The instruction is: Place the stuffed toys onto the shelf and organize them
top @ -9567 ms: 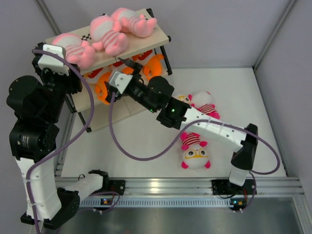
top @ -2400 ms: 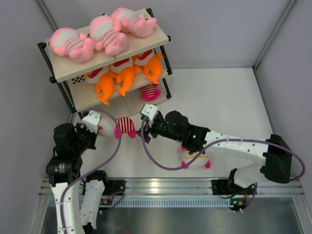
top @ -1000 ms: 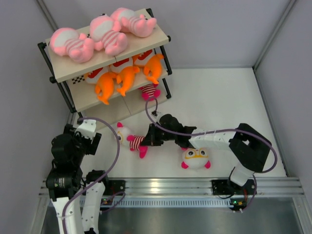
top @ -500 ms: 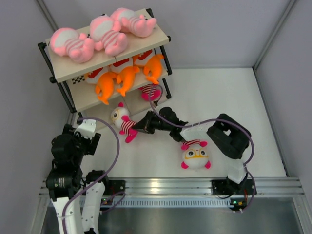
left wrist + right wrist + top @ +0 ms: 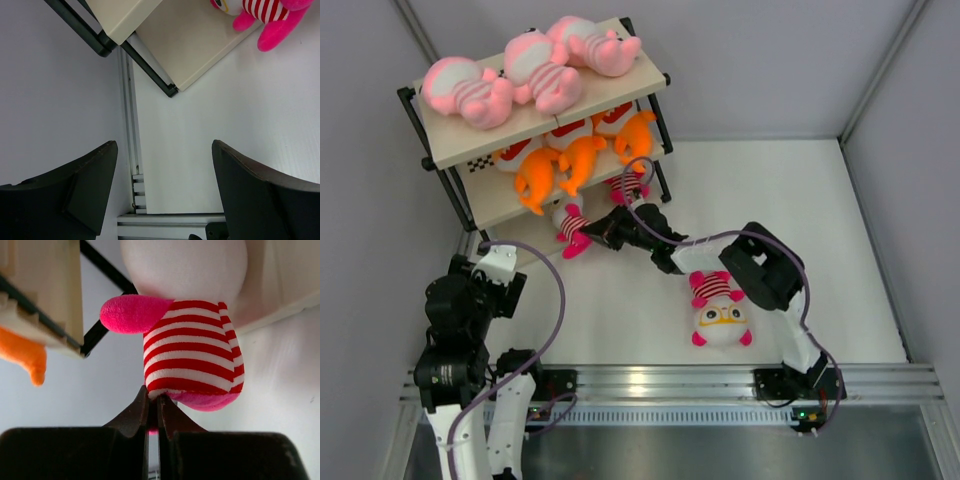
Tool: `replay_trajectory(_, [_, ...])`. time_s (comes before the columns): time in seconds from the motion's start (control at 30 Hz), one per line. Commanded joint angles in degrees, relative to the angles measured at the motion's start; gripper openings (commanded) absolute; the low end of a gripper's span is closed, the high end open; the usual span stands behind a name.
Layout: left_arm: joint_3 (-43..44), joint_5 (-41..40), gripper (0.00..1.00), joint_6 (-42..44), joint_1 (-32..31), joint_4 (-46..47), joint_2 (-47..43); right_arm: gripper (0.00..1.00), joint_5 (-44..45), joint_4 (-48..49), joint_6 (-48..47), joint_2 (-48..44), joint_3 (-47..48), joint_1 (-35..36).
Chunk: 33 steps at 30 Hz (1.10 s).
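Observation:
The shelf (image 5: 455,150) stands at the back left. Three pink stuffed toys (image 5: 535,70) lie on its top board and three orange ones (image 5: 575,160) on the middle board. My right gripper (image 5: 593,232) is shut on the bottom hem of a white-headed toy in a striped shirt (image 5: 570,226). It holds that toy at the front edge of the lowest board, head toward the shelf. In the right wrist view the gripper (image 5: 153,401) pinches the toy (image 5: 192,352). A second striped toy (image 5: 628,187) lies on the lowest board and a third (image 5: 720,312) on the floor. My left gripper (image 5: 505,275) is open and holds nothing.
In the left wrist view the open gripper (image 5: 165,192) looks at the lowest board's corner (image 5: 190,50) and the metal rail (image 5: 131,150) along the left wall. An orange toy's foot (image 5: 25,352) hangs beside the black shelf post (image 5: 102,330).
My right arm has carried the striped toy to the back left, from the open floor to the front of the lowest board. The left arm has moved down.

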Motion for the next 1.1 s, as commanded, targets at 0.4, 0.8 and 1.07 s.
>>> replay_trajectory(0.4, [0.5, -1.0, 0.82, 0.8, -0.2, 1.1, -0.5, 0.46, 5.3, -3.5, 3.2, 8.1, 10.0, -4.0])
replay_trajectory(0.8, [-1.4, -2.0, 0.82, -0.1, -0.2, 1.1, -1.2, 0.62, 7.5, -12.2, -9.6, -3.1, 4.1, -4.0])
replay_trajectory(1.07, [-3.0, -4.2, 0.83, -0.3, -0.3, 1.0, -2.2, 0.75, 18.8, -43.3, -36.3, -17.5, 6.3, -2.5])
